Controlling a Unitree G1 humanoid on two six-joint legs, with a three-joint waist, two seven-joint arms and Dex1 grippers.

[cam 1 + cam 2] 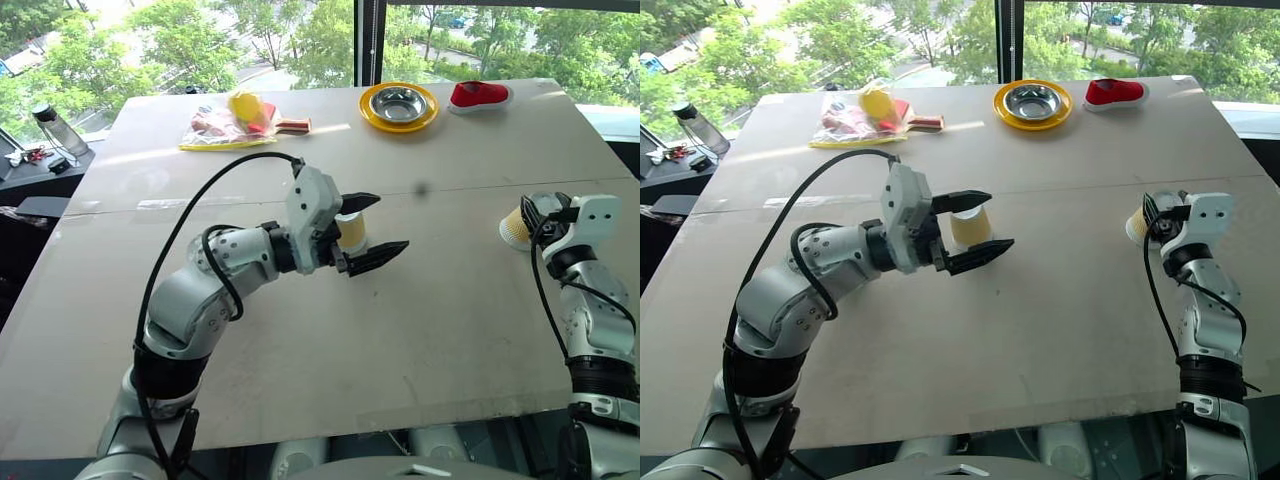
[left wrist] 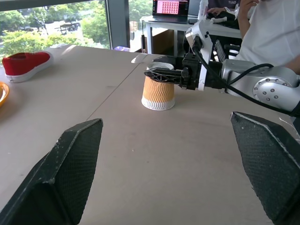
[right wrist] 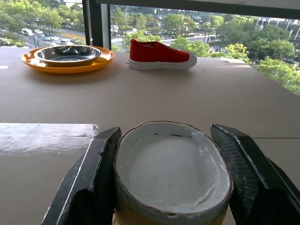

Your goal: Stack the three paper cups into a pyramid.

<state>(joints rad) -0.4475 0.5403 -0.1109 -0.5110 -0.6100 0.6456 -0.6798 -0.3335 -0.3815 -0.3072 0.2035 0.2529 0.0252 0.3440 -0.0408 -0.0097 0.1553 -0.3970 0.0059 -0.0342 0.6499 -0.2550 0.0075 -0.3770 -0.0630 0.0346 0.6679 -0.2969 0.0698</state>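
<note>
- Here the right gripper [image 3: 164, 187] is clenched on an upside-down paper cup [image 3: 171, 171], one black finger pressed against each side; the cup's white base is squeezed into an oval between them.
- In the left wrist view that same cup [image 2: 158, 93] stands inverted on the table [image 2: 154, 164], with the right gripper's fingers clamping it near the top.
- Beyond the right gripper, further along the table, sit a red shoe [image 3: 161, 55] and a yellow plate [image 3: 68, 63] holding a steel bowl [image 3: 68, 54], the plate to the left of the shoe.
- The left gripper [image 1: 372, 228] is released, its two fingers spread wide and hovering level above the table.
- A second paper cup [image 1: 351, 231] stands upside down on the table just behind the left gripper's spread fingers; whether they touch it, I cannot tell.
- The two cups are well apart, one by each gripper.
- Beyond the left gripper, near the table's far edge, lies a clear bag [image 1: 225, 125] with a red paddle [image 1: 285, 124].
- A person in a white shirt [image 2: 269, 33] sits behind the right arm.
</note>
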